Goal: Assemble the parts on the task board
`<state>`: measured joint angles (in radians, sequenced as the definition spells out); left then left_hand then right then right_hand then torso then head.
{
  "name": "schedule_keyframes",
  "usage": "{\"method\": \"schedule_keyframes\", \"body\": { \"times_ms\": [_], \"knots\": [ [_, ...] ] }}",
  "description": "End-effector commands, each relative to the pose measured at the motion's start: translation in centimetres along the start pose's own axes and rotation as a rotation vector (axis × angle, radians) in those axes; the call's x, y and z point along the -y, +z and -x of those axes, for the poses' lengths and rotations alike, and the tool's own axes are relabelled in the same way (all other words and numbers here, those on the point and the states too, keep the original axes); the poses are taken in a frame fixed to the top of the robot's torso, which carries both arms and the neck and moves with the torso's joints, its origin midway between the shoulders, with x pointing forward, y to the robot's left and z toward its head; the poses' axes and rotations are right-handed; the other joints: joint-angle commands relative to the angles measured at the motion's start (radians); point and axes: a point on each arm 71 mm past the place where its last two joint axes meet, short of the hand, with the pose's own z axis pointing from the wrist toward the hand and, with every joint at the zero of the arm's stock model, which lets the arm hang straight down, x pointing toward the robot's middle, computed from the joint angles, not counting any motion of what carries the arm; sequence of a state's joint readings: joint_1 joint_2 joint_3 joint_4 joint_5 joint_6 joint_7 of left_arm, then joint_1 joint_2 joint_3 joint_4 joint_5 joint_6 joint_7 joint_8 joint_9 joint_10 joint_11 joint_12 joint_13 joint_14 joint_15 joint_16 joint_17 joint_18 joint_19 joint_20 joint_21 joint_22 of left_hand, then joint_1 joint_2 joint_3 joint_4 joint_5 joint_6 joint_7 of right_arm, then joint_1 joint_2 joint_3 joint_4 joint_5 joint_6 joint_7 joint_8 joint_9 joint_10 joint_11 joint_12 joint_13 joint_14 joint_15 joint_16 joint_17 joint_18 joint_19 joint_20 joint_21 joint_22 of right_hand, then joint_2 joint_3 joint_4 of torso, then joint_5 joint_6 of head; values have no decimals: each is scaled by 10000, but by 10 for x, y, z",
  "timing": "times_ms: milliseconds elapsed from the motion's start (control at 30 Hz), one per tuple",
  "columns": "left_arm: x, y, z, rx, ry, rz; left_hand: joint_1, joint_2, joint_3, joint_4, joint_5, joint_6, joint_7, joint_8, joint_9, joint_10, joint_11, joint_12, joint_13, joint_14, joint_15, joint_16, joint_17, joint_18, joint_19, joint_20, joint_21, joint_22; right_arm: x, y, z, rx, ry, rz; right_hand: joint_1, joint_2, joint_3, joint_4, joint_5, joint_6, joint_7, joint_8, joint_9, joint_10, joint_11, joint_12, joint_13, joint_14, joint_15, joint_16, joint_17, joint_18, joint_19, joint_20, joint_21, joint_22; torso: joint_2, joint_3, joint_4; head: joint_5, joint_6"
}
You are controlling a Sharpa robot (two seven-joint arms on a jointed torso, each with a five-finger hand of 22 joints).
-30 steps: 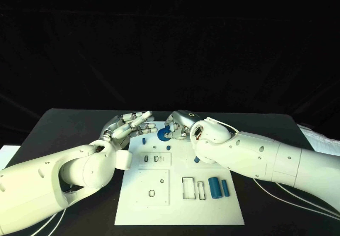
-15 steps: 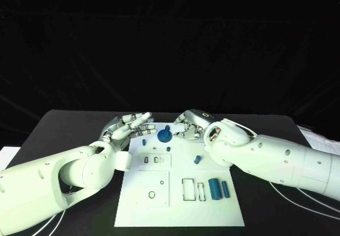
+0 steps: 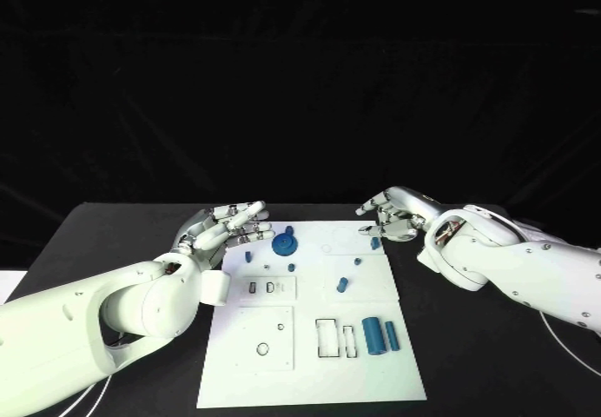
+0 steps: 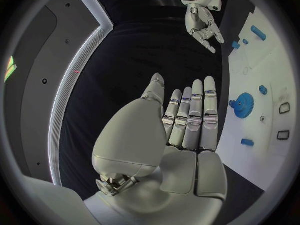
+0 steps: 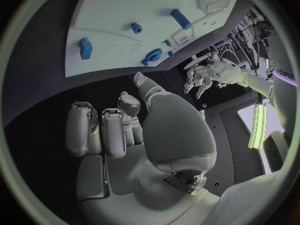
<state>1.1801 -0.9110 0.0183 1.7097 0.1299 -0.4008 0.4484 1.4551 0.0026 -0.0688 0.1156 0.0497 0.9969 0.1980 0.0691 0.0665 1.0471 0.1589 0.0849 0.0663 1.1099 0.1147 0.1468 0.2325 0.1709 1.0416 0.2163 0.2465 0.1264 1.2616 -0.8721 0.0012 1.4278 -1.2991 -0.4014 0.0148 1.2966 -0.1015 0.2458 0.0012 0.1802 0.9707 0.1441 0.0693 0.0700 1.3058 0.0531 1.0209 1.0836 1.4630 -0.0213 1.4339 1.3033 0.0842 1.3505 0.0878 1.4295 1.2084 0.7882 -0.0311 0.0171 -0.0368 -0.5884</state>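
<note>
Black table (image 3: 113,234) against a dark backdrop, white task board (image 3: 313,347) centre, blue gear (image 3: 284,246) seated near its 11 o'clock corner, two blue cylinders (image 3: 380,334) lying at about 4 o'clock. Risk: the gear may not be fully seated, so a careless reach for the next part could knock it loose. Left hand (image 3: 226,230) hovers just beside the gear, fingers straight, holding nothing; right hand (image 3: 394,215) sits off the board's 1 o'clock corner, fingers loosely curled, empty.

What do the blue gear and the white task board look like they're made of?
The blue gear looks like moulded or printed plastic: one even matte blue, with no metallic glint. The task board looks like a thin, flat white sheet, perhaps plastic or painted panel, smooth and faintly reflective, with dark-outlined cutouts. Neither can be confirmed from looks alone.
</note>
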Motion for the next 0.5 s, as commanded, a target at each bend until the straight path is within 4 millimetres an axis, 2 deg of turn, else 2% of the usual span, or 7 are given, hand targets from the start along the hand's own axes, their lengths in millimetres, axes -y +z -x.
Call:
{"method": "schedule_keyframes", "body": {
  "times_ms": [33,67,133,167,200,267,500],
  "knots": [
    [1,1,-2,-235,-125,-60,25,109,-2,-69,-7,-2,71,-21,-5,-26,11,-37,-6,-34,-8,-40,13,84,-61,5,-55,-10,10,-4,0,-457,577,355,95,-43,-10,-94,43,84,8,20,2,-10,2,-70,-42,589,9,61,10,-84,49,16,43,-13,-26,39,-56,-32,-4],
    [1,1,-3,-238,-126,-59,25,109,-2,-69,-7,-2,71,-21,-5,-26,11,-37,-6,-34,-8,-40,13,84,-61,5,-55,-10,14,-5,0,-506,584,282,94,-48,-15,-97,40,83,9,17,1,-16,3,-79,-49,589,9,62,12,-84,49,16,43,-13,-19,28,-39,-55,0],
    [1,1,-3,-240,-128,-57,25,109,-2,-69,-7,-2,71,-21,-5,-26,11,-37,-6,-34,-8,-40,13,84,-61,5,-55,-10,22,-7,0,-593,650,113,65,-85,-59,-101,0,75,14,3,-5,-47,11,-128,-86,589,14,67,25,-82,40,18,39,-22,-16,37,-30,-85,4],
    [1,1,-3,-238,-128,-56,25,109,-2,-69,-7,-2,71,-21,-5,-26,11,-37,-6,-34,-8,-40,13,84,-61,5,-55,-10,25,-8,-1,-627,666,33,64,-87,-61,-101,-3,74,14,2,-5,-49,11,-132,-89,590,15,70,30,-83,42,18,40,-19,-13,24,-14,-104,18],
    [0,1,-2,-235,-127,-55,25,109,-2,-69,-7,-2,71,-21,-5,-26,11,-37,-6,-34,-8,-40,13,84,-61,5,-55,-10,29,-9,-2,-656,669,-41,66,-90,-65,-105,-7,71,15,-1,-6,-58,12,-147,-101,589,15,68,28,-82,38,18,38,-25,-10,38,-19,-101,17],
    [0,1,-2,-231,-125,-54,25,109,-2,-69,-7,-2,71,-21,-5,-26,11,-37,-6,-34,-8,-40,13,84,-61,5,-55,-10,34,-9,-3,-694,672,-162,69,-101,-78,-115,-18,60,16,-10,-10,-81,13,-185,-131,585,16,60,12,-79,29,19,33,-37,-7,36,-22,-85,20],
    [0,2,-2,-215,-120,-43,25,109,-2,-69,-7,-2,71,-21,-5,-26,11,-37,-6,-34,-8,-40,13,84,-61,5,-55,-10,46,-11,-9,-853,616,-421,85,-125,-109,-145,-35,19,21,-36,-21,-145,19,-289,-211,576,21,43,-18,-66,-12,22,9,-99,-8,10,-7,-96,-30]
  ]
}}
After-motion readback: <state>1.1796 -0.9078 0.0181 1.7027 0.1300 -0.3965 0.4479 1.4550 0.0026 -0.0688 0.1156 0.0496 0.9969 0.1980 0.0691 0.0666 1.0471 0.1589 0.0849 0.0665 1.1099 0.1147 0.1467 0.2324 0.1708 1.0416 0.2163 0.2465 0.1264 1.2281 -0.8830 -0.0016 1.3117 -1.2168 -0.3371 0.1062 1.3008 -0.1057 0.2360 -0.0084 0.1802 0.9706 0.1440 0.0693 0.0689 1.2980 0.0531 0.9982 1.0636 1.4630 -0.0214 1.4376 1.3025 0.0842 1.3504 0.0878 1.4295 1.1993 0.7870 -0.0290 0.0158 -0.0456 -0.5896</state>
